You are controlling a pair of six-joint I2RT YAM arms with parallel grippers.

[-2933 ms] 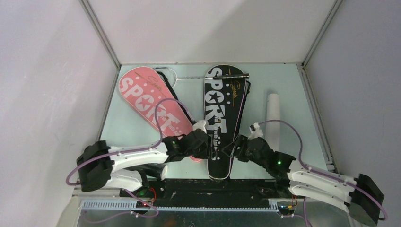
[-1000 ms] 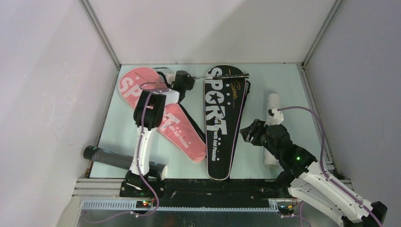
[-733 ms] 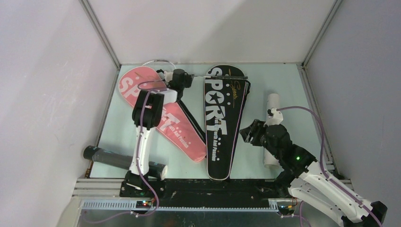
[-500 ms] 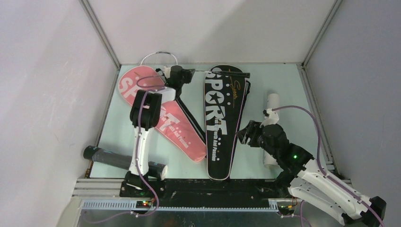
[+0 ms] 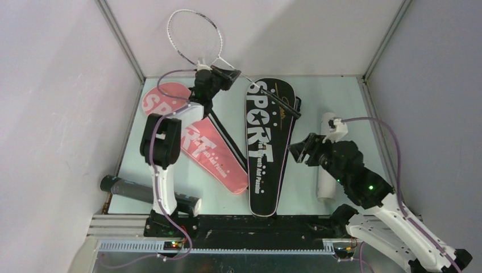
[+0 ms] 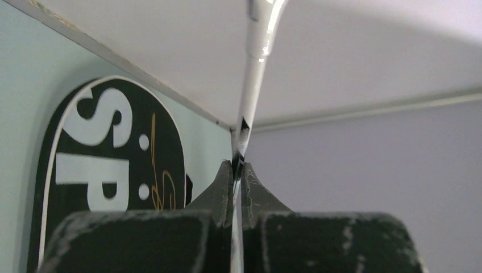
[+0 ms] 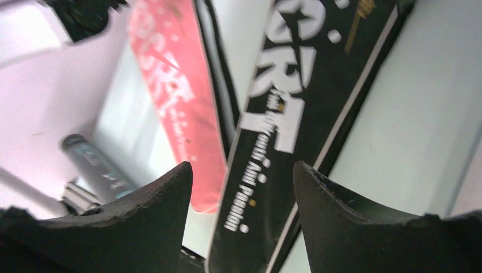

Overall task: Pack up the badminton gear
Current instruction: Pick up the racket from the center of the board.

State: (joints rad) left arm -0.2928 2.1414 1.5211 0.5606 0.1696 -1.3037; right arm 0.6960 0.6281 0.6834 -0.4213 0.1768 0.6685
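While black tube (image 5: 128, 189) and white tube (image 5: 325, 185) lie unpacked on the near worktop (image 5: 341, 96), right tool (image 5: 300, 149) hangs wide and empty beside black SPORT cover (image 5: 267, 142), probably placed to open it. Pink cover (image 5: 213, 153) alongside. Far end: left tool (image 5: 224, 75) pinched on racket (image 5: 195, 35) shaft, head tilted up at back wall, likely clearing for insertion.

- The left arm (image 5: 162, 148) rises from its base at the near edge, elbow folded high, with the forearm reaching toward the far side.
- The left gripper (image 5: 223, 74) is lifted off the table, its jaws pinched tight on the thin shaft of a racket (image 5: 195, 35). In the wrist view the fingertips (image 6: 223, 187) almost meet around it.
- The right arm (image 5: 364, 187) leans from its base toward the middle, wrist turned left.
- The right gripper (image 5: 301, 149) hangs with its jaws spread wide and nothing between them.
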